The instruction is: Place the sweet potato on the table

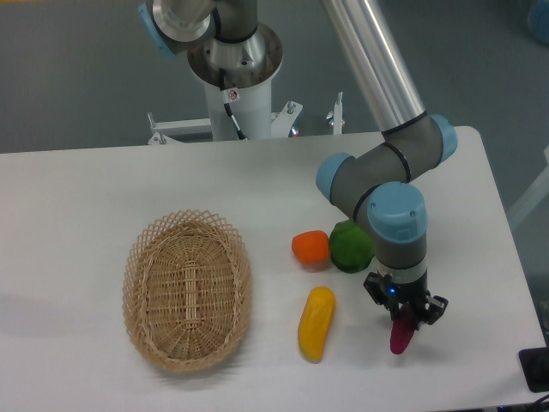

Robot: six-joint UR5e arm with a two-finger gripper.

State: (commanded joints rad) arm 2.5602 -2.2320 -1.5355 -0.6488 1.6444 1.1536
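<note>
The sweet potato (401, 337) is a small slim magenta piece hanging nearly upright between my gripper's fingers, its lower tip at or just above the white table (86, 180) near the front right. My gripper (404, 318) points down at a slight tilt and is shut on its upper end. Whether the tip touches the table I cannot tell.
A yellow oblong vegetable (316, 323) lies left of the gripper. An orange round one (310, 247) and a green one (352, 246) sit just behind it, under the arm's wrist. An empty wicker basket (187, 289) stands at the left. The table's right edge is close.
</note>
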